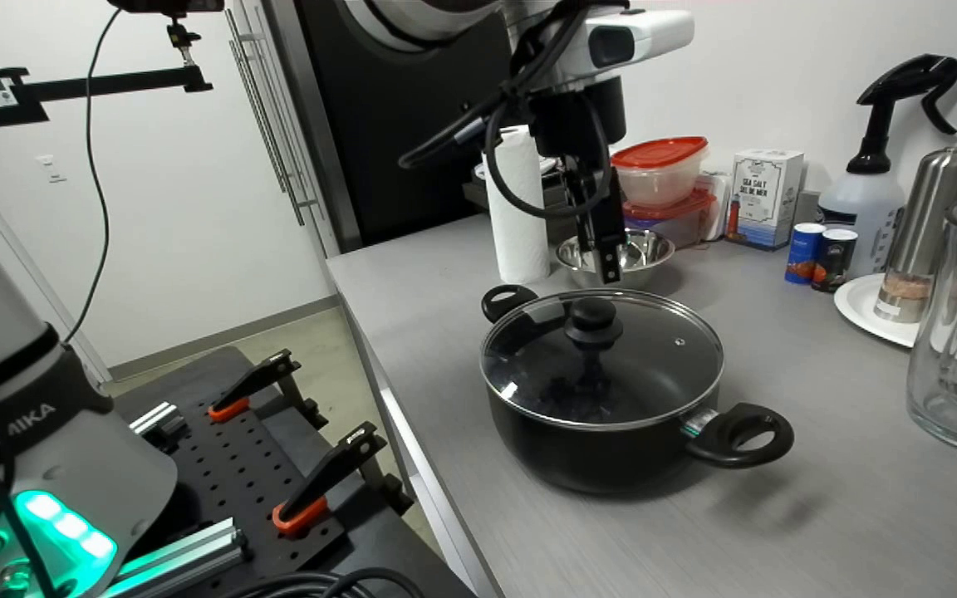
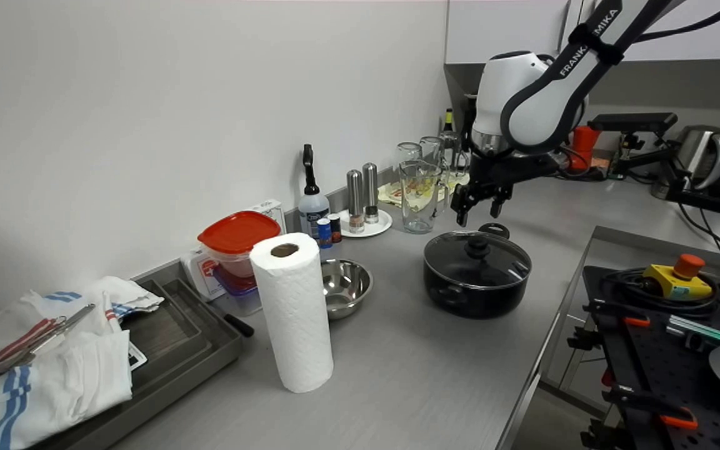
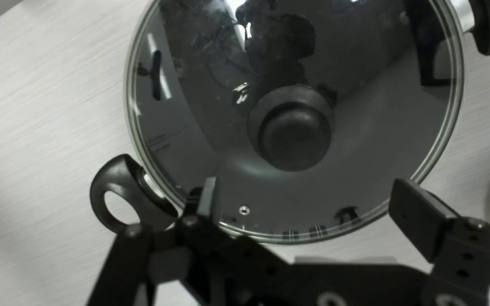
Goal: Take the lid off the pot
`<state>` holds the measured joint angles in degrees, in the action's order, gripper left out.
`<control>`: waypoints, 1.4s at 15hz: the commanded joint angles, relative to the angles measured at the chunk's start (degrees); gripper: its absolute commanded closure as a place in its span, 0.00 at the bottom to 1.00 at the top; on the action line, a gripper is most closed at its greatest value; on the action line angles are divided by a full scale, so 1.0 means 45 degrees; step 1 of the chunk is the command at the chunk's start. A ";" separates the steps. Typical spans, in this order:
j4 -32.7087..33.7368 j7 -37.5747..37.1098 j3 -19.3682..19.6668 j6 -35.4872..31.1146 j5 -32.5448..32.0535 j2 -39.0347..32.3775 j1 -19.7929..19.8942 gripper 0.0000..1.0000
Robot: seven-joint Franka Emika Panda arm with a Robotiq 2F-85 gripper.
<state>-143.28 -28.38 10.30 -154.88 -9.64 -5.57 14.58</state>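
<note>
The black pot (image 1: 595,465) stands on the grey counter in both exterior views (image 2: 479,301). The round glass lid (image 1: 661,365) with a metal rim and black knob (image 1: 593,314) sits on it; it also shows in an exterior view (image 2: 450,259). In the wrist view the lid (image 3: 368,157) fills the upper middle, with its knob (image 3: 295,136) ahead of the fingertips and a black pot handle (image 3: 104,182) at left. My gripper (image 3: 302,195) is open and empty, its fingers wide apart. In both exterior views the gripper (image 1: 599,257) hangs above the lid, not touching it (image 2: 479,215).
A steel bowl (image 1: 649,253) and a paper towel roll (image 1: 518,216) stand beyond the pot. A glass pitcher (image 1: 939,390), a white plate (image 1: 856,311) with grinders and a spray bottle (image 1: 869,195) stand along the wall side. A grey tray (image 2: 210,356) holds towels.
</note>
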 commanded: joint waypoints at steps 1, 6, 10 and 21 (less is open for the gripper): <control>0.0790 -0.0274 0.0466 0.0526 0.0171 -0.0806 -0.0563 0.00; 0.1267 -0.0008 0.0702 0.1181 0.0621 -0.1369 -0.0829 0.00; 0.1573 0.0243 0.0659 0.2066 0.1180 -0.1577 -0.0880 0.00; 0.2365 0.1275 0.0428 0.2806 0.3152 -0.2295 -0.0672 0.00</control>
<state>-134.61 -25.89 12.44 -144.04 1.00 -14.66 11.53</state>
